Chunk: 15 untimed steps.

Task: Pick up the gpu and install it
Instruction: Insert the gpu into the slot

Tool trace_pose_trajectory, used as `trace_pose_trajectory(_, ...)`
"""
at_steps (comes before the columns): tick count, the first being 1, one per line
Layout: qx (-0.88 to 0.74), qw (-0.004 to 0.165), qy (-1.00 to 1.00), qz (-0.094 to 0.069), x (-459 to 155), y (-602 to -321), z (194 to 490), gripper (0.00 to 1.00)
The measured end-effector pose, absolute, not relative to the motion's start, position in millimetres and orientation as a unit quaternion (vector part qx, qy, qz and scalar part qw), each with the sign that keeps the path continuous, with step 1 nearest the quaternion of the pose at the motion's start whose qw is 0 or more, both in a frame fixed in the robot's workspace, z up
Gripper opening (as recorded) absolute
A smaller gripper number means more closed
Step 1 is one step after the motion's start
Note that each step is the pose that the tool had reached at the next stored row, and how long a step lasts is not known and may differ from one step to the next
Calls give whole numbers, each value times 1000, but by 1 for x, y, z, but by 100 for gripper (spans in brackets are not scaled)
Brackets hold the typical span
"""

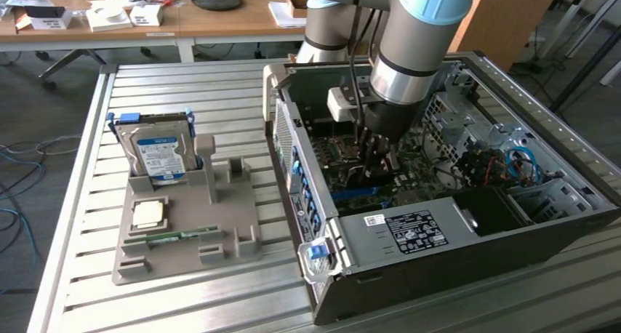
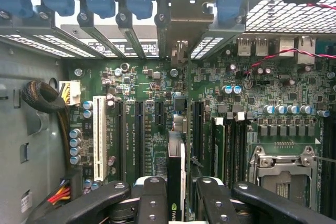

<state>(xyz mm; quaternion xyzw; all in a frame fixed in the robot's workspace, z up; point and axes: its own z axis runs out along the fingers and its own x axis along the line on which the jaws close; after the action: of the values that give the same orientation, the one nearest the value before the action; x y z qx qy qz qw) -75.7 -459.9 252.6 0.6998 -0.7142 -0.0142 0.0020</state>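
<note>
Claw (image 2: 177,204) clamped around edge-on gpu (image 2: 175,174)

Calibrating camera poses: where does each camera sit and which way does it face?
Exterior view: high beside the table, looking down on the open computer case and parts tray; the arm reaches into it.
Wrist view: on the wrist, looking past the gripper and the gpu it holds onto the motherboard.
Both show the gripper and motherboard.

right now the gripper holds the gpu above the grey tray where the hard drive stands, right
No: the gripper holds the gpu inside the computer case, above the motherboard, as the wrist view shows. The hard drive does stand on the grey tray.
</note>
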Motion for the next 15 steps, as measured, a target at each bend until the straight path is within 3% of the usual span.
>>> trace_pose_trajectory(15, 700, 2, -714, -14, -76, -460, 253, 26)
